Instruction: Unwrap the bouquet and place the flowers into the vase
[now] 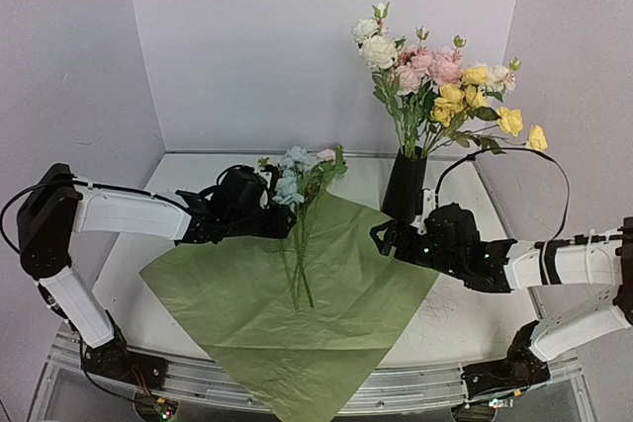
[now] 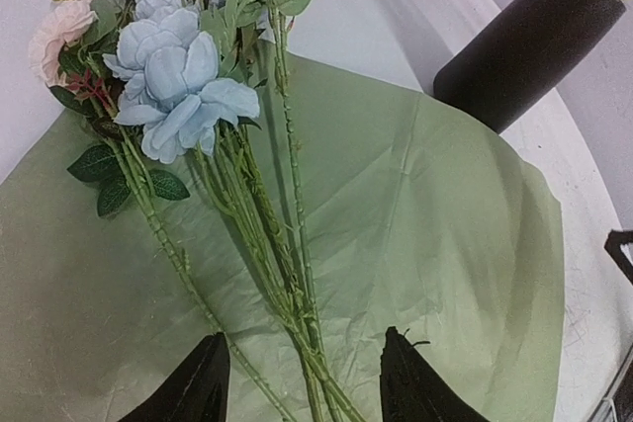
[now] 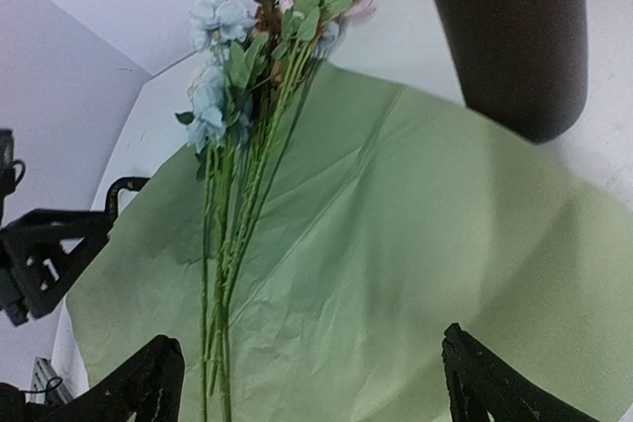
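Observation:
The bouquet is unwrapped: its paper [image 1: 247,313] lies spread flat, green side up. The flowers [image 1: 297,173] lie on it, pale blue and pink blooms toward the back and stems [image 1: 300,269] pointing at me. My left gripper [image 1: 286,222] reaches in from the left. In the left wrist view, the left gripper [image 2: 307,382] is open and straddles the stems [image 2: 297,303] without touching them. My right gripper [image 1: 382,236] hovers open over the paper's right side, beside the black vase [image 1: 404,190]. In the right wrist view, paper and, near the left finger, stems show between the fingers [image 3: 143,387].
The vase holds a tall bunch of cream, pink and yellow roses [image 1: 435,81]. White walls close in at the back and on both sides. A black cable [image 1: 524,160] loops above the right arm. The paper's front corner hangs over the table's near rail [image 1: 415,392].

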